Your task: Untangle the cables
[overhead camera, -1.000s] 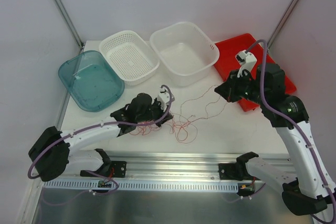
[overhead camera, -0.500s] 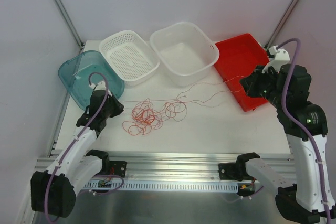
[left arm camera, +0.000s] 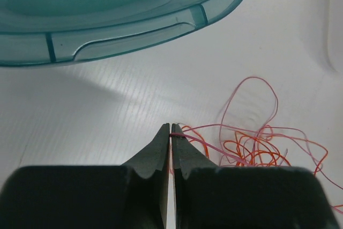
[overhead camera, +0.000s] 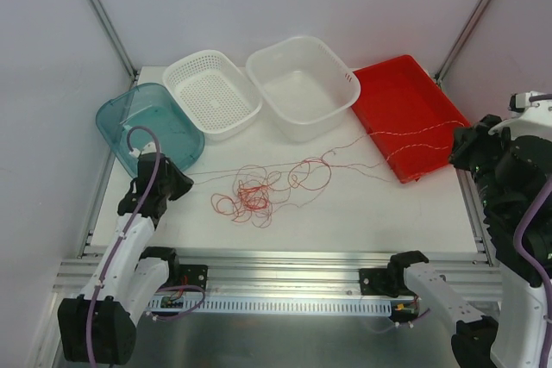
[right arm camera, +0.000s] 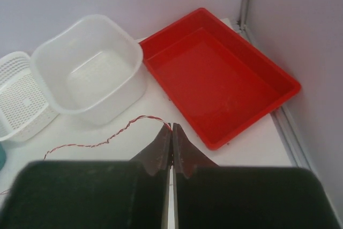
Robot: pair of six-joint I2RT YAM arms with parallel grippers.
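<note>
Pulling apart is what has changed. A second ago the two arms worked close together over the middle of the table (overhead camera: 362, 213); now they stand well apart.

The left claw (left arm camera: 170, 128) has drawn back to the left edge, just beside the near right corner of the teal tub (overhead camera: 105, 122). Its jaws are pressed together, pinching a red strand end at the tips.

Right of it, the cables (overhead camera: 254, 200) lie on the table, near of the basket (overhead camera: 207, 56) and the white tub (overhead camera: 302, 40). The tangle has slid only slightly right. It is now a tight little clump with looser loops trailing to its right and a line running left to the claw. A moment ago the loops were spread a little narrower, so the pull seems to be feeding slack out. It may also be cinching the core tighter.

Further right, thin lines cross the near part of the tray (overhead camera: 401, 101) toward the right arm. The right claw (right arm camera: 171, 127) has swung out past the tray's right side. It too is closed, nipping one twisted strand (right arm camera: 102, 143) that leads back toward the clump.

By my reading the strands are partly drawn out, but the middle knot remains, so the task is far from finished.
</note>
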